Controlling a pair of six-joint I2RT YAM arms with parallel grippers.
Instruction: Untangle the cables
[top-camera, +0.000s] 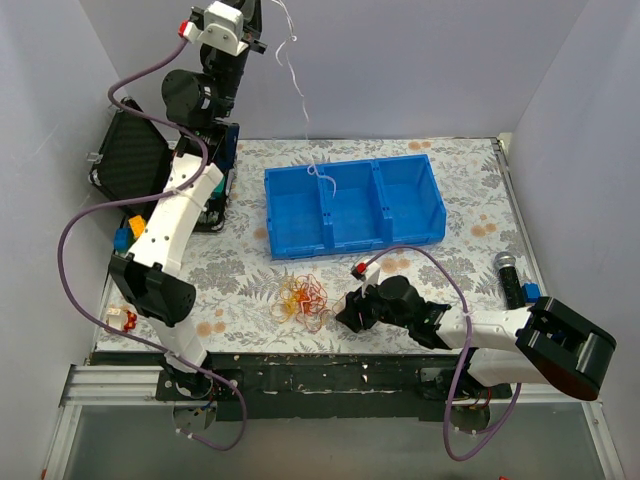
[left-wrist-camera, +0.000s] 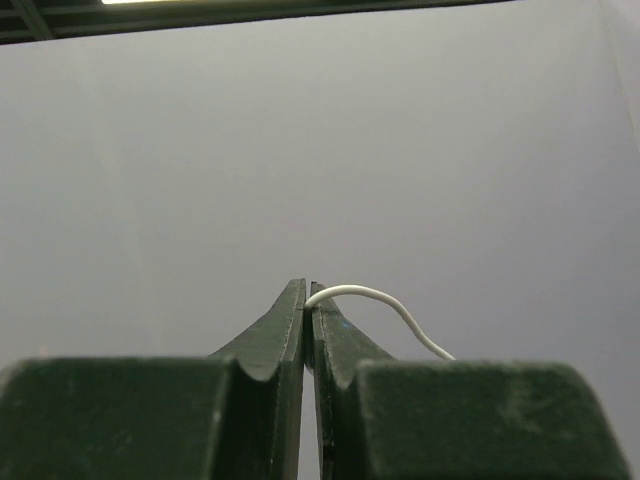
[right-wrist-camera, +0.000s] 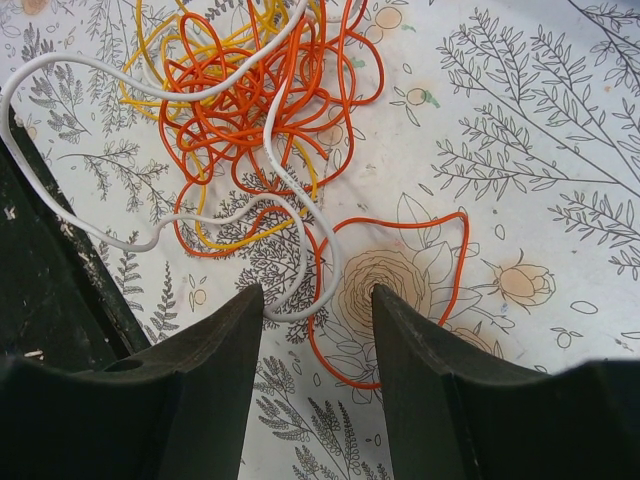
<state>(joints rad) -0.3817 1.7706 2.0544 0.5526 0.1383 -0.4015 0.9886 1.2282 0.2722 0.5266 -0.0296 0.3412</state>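
A tangle of red, orange-yellow and white cables (top-camera: 303, 295) lies on the floral cloth in front of the blue bin. My left gripper (top-camera: 262, 30) is raised high at the back, shut on a white cable (top-camera: 290, 60) that hangs down to the bin's left divider. The left wrist view shows that gripper (left-wrist-camera: 308, 290) pinching the white cable (left-wrist-camera: 390, 305). My right gripper (top-camera: 345, 310) is low, just right of the tangle. In the right wrist view it (right-wrist-camera: 317, 295) is open and empty, with a red cable loop (right-wrist-camera: 320, 330) and a white cable (right-wrist-camera: 275, 180) between its fingers, and the tangle (right-wrist-camera: 250, 100) beyond.
A blue three-compartment bin (top-camera: 440, 215) stands mid-table. An open black case (top-camera: 125, 160) is at the far left, with small blue and orange items (top-camera: 128, 232) near it. A black cylinder (top-camera: 508, 275) lies at the right edge. Small red pieces (top-camera: 125, 320) lie front left.
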